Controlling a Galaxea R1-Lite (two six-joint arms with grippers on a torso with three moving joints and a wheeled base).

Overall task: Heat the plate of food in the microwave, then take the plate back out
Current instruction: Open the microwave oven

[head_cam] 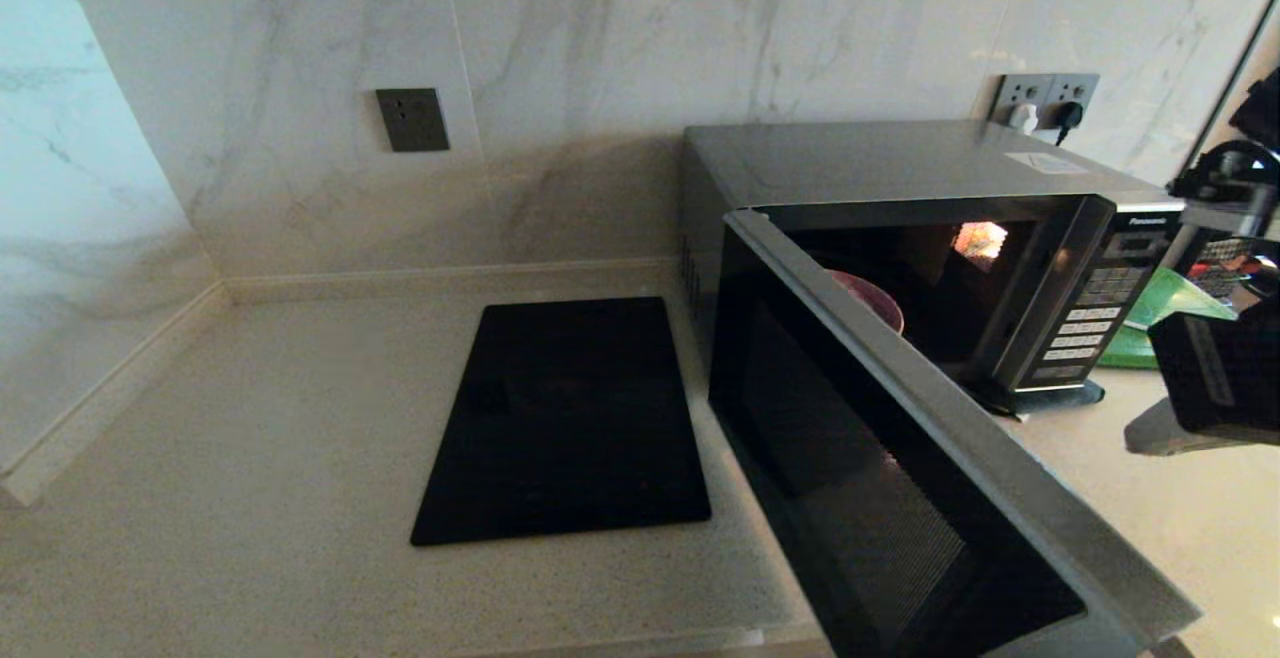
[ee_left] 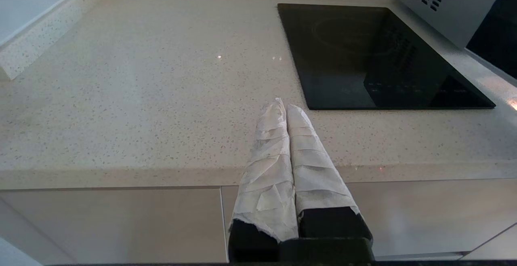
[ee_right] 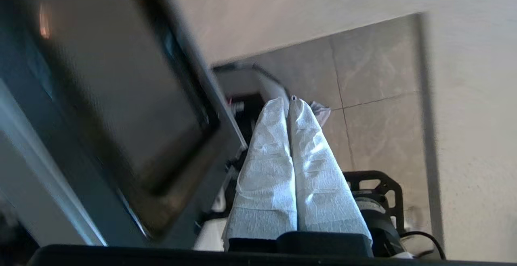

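Observation:
The microwave (head_cam: 900,163) stands at the back right of the counter, its dark glass door (head_cam: 900,478) swung wide open toward me and its inside lit. Inside, only a curved piece of the plate of food (head_cam: 880,301) shows above the door's top edge; the food itself is hidden. My right arm (head_cam: 1215,378) is at the far right, beside the button panel. In the right wrist view the right gripper (ee_right: 288,100) is shut and empty, pointing at the floor beside the door (ee_right: 121,116). The left gripper (ee_left: 284,105) hangs shut and empty over the counter's front edge.
A flat black slab (head_cam: 570,418) lies on the speckled counter (head_cam: 250,458) left of the microwave. A green board (head_cam: 1170,313) sits behind the microwave's right side. Wall sockets (head_cam: 1045,103) with plugs are behind it. The open door juts past the counter's front edge.

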